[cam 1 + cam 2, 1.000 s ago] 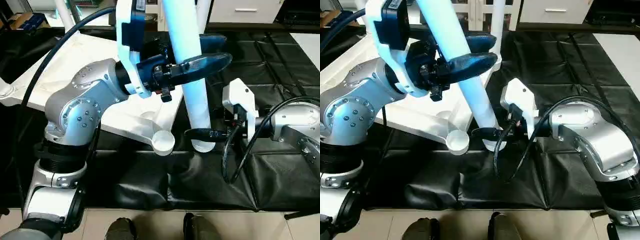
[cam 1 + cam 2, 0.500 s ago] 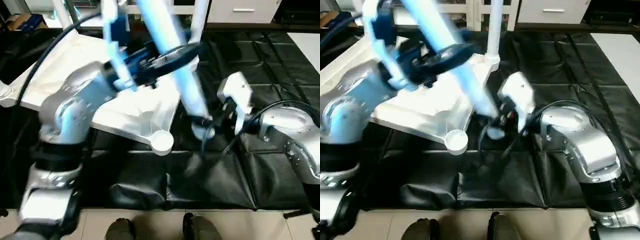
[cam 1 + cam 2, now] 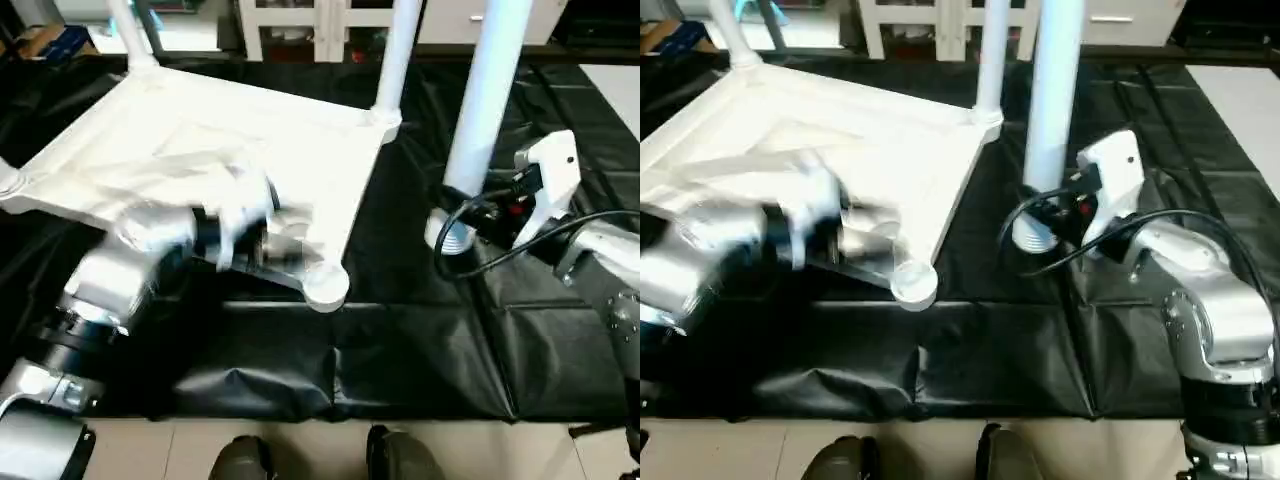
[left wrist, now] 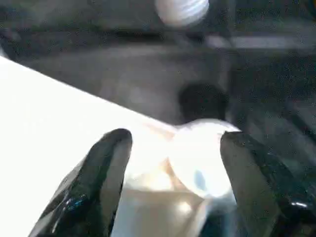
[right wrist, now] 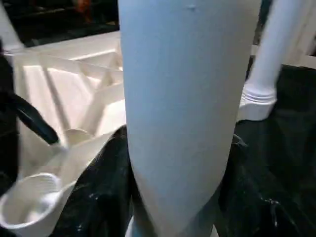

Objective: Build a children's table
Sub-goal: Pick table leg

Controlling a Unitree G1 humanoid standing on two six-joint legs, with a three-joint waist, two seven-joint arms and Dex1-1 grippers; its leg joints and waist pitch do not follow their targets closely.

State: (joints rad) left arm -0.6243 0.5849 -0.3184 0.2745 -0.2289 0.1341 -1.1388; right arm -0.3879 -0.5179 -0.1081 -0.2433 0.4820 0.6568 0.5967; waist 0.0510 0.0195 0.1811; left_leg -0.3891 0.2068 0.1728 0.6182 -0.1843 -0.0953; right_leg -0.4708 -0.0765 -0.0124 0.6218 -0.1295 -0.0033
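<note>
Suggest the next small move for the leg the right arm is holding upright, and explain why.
Probably carry the tube leg toward the empty corner socket and lower its threaded end in. The right gripper clamps it near the bottom, held above the black cloth apart from the tabletop, while the left gripper straddles that socket.

I am finding no text, label, brand, number or sign that I can read on anything before me.
</note>
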